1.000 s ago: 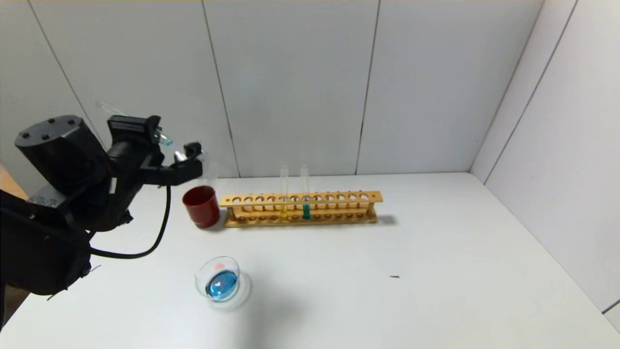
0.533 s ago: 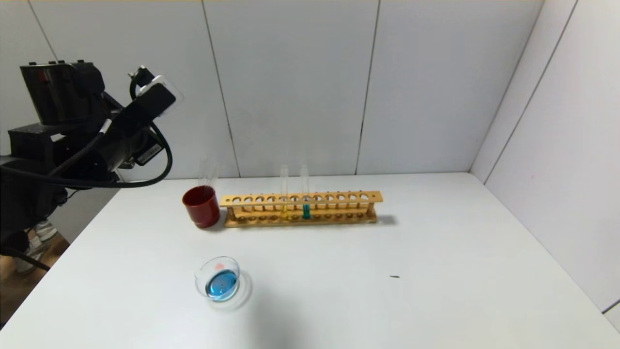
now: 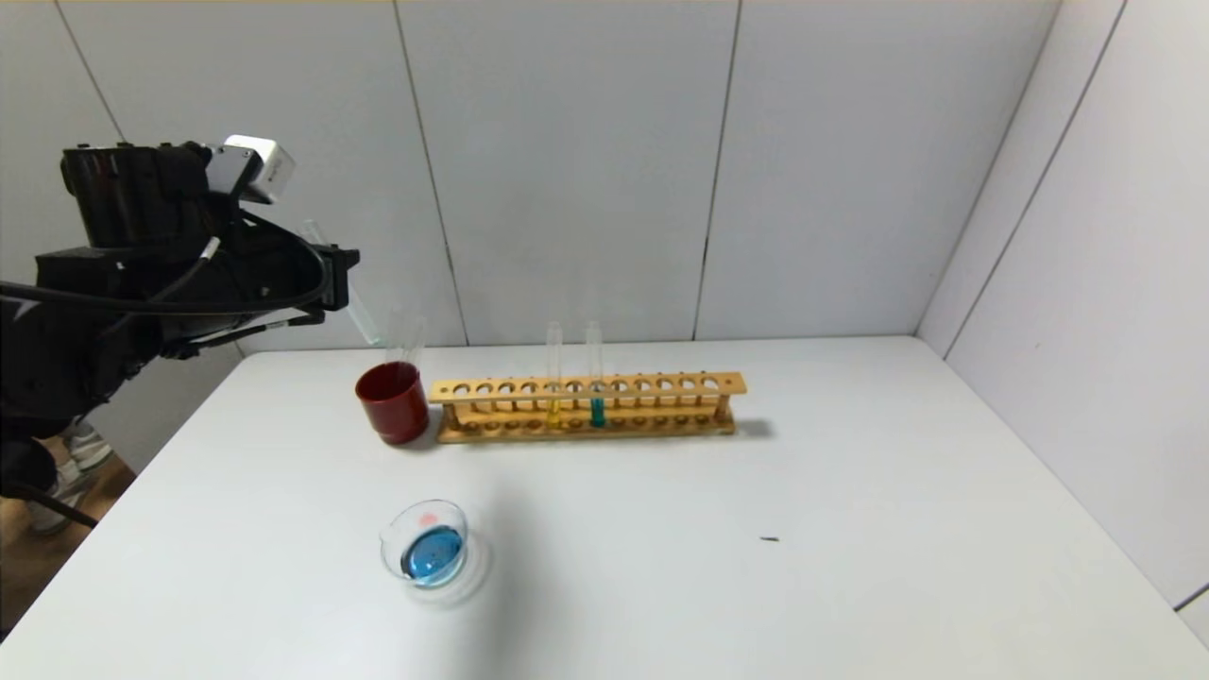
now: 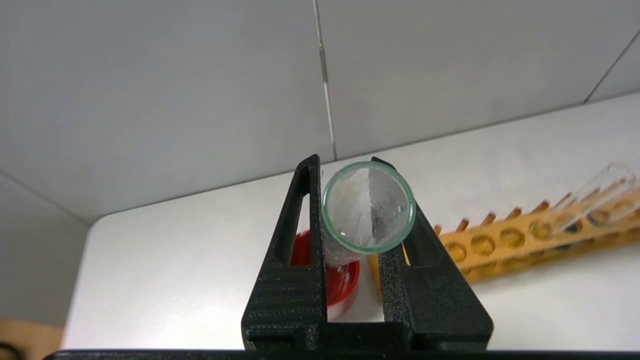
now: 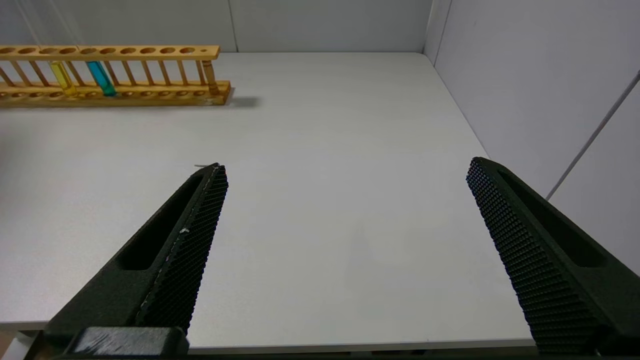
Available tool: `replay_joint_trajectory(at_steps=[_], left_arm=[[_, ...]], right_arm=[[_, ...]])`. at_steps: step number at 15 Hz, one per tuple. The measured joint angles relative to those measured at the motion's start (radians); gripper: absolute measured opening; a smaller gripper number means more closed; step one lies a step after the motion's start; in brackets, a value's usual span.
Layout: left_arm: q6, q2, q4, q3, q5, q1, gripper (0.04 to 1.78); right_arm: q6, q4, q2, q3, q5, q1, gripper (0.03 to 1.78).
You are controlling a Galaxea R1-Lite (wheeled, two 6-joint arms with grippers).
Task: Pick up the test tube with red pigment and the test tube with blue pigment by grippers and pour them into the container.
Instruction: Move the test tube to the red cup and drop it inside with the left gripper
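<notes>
The light is bright, even and diffuse. The wooden rack (image 3: 587, 406) throws a short soft shadow on the white table (image 3: 850, 529) at its right end, and a faint shadow lies beside the glass dish (image 3: 425, 546). There is no strong glare. In the left wrist view the rack (image 4: 540, 240) looks slightly soft.

Head high — wrists low, rack (image 3: 586, 406) shared
</notes>
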Motion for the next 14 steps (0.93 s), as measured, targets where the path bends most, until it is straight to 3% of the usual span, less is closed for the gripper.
replay_joint_trajectory(at_steps=[7, 14], left_arm=[[-0.001, 0.21, -0.22, 0.023, -0.006, 0.015, 0.33], [0.003, 0.299, -0.228, 0.058, -0.002, 0.018, 0.33]], right_arm=[[0.0, 0.0, 0.0, 0.0, 0.0, 0.0, 1.75], [0.0, 0.0, 0.0, 0.0, 0.0, 0.0, 1.75]])
